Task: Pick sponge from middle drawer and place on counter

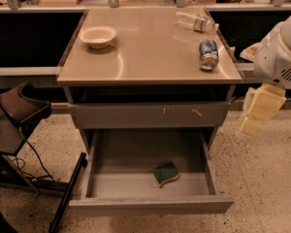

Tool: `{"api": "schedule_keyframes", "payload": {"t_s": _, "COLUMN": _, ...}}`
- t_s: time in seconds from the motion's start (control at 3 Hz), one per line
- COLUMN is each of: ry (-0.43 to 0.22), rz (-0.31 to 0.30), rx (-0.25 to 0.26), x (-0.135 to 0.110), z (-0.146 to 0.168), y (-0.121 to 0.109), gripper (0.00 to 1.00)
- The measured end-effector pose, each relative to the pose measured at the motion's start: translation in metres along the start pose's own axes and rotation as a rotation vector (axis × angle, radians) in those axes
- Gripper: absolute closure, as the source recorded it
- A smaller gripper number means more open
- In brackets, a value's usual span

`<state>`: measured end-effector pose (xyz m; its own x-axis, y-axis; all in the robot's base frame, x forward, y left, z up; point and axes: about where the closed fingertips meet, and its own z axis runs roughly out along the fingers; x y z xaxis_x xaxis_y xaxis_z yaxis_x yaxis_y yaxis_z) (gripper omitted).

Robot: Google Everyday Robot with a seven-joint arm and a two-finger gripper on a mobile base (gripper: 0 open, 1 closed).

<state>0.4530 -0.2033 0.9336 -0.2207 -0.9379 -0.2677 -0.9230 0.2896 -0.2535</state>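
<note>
Gripper: one cream-coloured gripper hangs from a white arm at the right edge of the view. It is off the cabinet's right side and above the speckled floor, touching nothing.
Gripper state: it is wide open.
Sponge: one sponge, below the gripper and to its left. It lies flat on the floor of the open drawer, dark green face up with a yellow edge showing. It is right of the drawer's centre, near the front wall and apart from both side walls.
Open drawer: one grey open drawer with a plain front, pulled fully out. It is lower than the gripper and to its left, and the sponge is the only thing in it.
Shut drawer: one grey shut drawer with pale scratch marks on its front. It is left of the gripper and lower, directly above the open one.
Counter: one glossy tan counter, lower than the gripper and to its left. Its right edge is near the arm.
Can: one blue soda can on the counter. Of the counter's three things it is the nearest to the gripper, to the left.
Bottle: one clear plastic bottle lying on its side, farther back than the can.
Bowl: one pale bowl at the counter's far left corner, well apart from the gripper.
Dark seat: one dark seat far to the gripper's left, beside the cabinet.
</note>
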Motion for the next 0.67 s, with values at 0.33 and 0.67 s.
{"api": "schedule_keyframes", "payload": {"t_s": 0.33, "ry": 0.009, "rz": -0.002, "rx": -0.014, "x": -0.002, "z": 0.012, "y": 0.009, "gripper": 0.0}}
{"api": "schedule_keyframes", "payload": {"t_s": 0.67, "ry": -0.037, "rz": 0.014, "rx": -0.13, "x": -0.007, "z": 0.085, "y": 0.043, "gripper": 0.0}}
